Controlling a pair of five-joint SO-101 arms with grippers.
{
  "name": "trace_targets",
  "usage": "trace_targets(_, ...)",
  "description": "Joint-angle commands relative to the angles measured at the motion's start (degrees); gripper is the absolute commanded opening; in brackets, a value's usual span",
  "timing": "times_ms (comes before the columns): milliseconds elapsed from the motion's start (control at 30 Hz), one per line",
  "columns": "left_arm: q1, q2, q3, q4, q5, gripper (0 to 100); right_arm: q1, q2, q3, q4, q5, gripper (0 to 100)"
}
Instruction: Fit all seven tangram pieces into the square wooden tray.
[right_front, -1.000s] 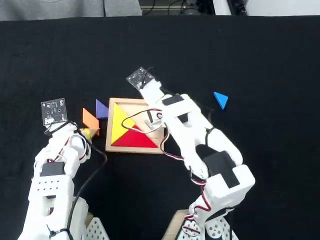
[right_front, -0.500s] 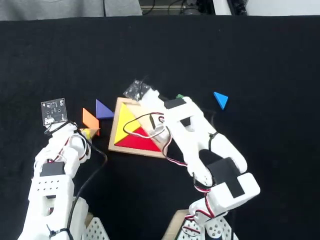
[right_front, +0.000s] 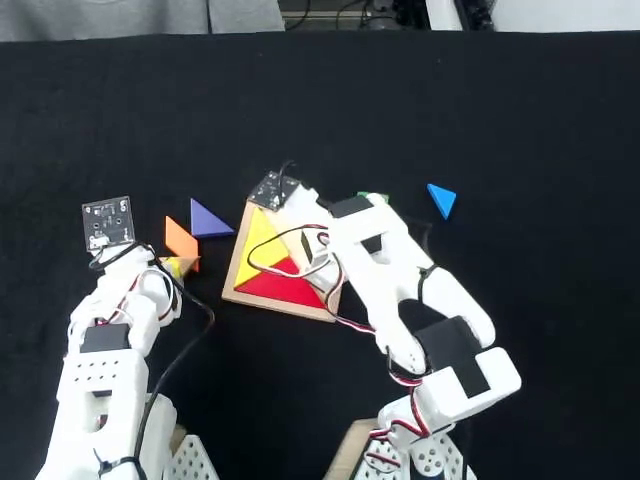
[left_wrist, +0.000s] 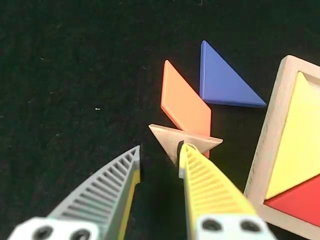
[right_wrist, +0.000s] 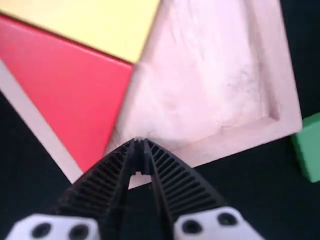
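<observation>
Wooden tray sits mid-counter, skewed, with one corner toward 11 o'clock. Two pieces are inside it: the yellow triangle on the 10 o'clock side and the red triangle on the 6 o'clock side, meeting along one edge. The rest of the tray floor is bare wood.

Right hand is closed, tips pressed together with nothing between them. The tips are down at the inner edge of the tray rim, right beside the red triangle's corner. The right arm lies across the tray's 3 o'clock half.

A green piece lies on the cloth just off the tray's 2 o'clock corner. A light blue triangle is at 2 o'clock, well apart from the tray.

Left hand is at the tray's 9 o'clock, open with a moderate gap and holding nothing. Its yellow finger has its tip on the tan triangle; the grey finger is over bare cloth beside it.

The orange parallelogram touches the tan triangle on its far side. The indigo triangle is just beside the orange one, at the tray's 10 o'clock, near the rim but apart from it.
</observation>
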Motion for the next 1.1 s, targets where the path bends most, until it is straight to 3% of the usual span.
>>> trace_targets(0,0.0,0.4,-3.1,-3.0,0.4,14,1.5,-7.0,-1.0,0.7,-1.6,1.1)
trace_targets(133,0.7,0.6,-9.7,1.3,-3.0,14,6.5,-13.6,4.8,-8.8,-8.1,1.1)
trace_targets(267,5.6,0.6,-17.7,9.1,-1.2,14,8.5,-17.0,13.1,-21.5,-10.7,1.1)
trace_targets(433,11.6,0.6,-20.1,10.6,-0.4,14,8.7,-17.0,13.8,-22.8,-10.9,1.1)
trace_targets(667,14.6,2.5,-20.9,10.5,-0.6,14,8.8,-15.8,14.7,-25.6,-10.6,1.1)
trace_targets(867,12.4,21.9,-29.9,13.2,-0.8,13,8.9,-14.5,15.3,-27.2,-10.6,1.1)
trace_targets(967,12.4,31.8,-37.6,18.8,-3.7,3,8.9,-14.0,15.4,-27.4,-10.7,1.1)
trace_targets(1067,12.2,37.9,-44.2,22.9,-4.0,5,8.9,-13.1,15.5,-28.8,-10.5,1.1)
